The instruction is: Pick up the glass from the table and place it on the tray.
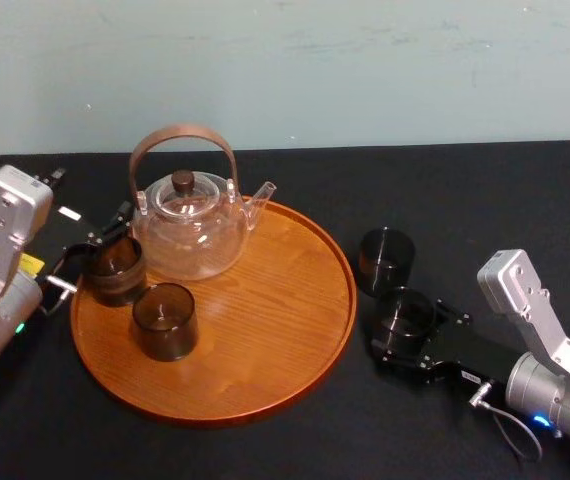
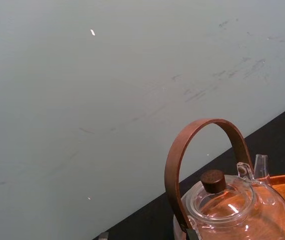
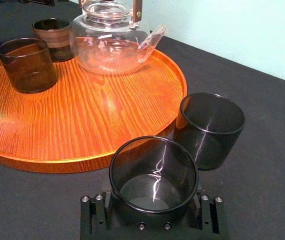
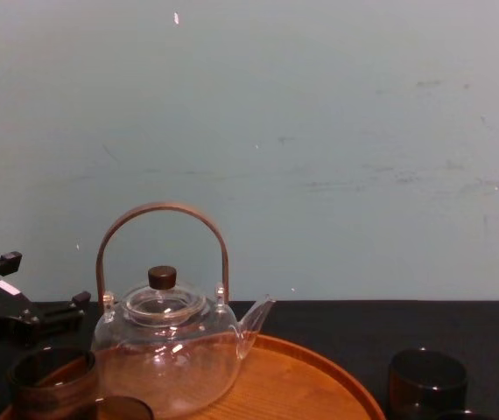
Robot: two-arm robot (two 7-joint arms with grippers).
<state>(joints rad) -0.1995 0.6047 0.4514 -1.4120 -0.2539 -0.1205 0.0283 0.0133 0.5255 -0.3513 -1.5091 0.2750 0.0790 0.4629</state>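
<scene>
Glass: smoky, dark, translucent, short.

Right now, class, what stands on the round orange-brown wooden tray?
A brown-handled clear glass teapot and two smoky dark-brown tumblers, one at the left gripper; the wood beneath them is covered. The right gripper's glass sits off the tray.

Black-cloth table bearing round wooden tray left of centre, with far glass at its 2 o'clock and near glass at 3 o'clock.
</scene>
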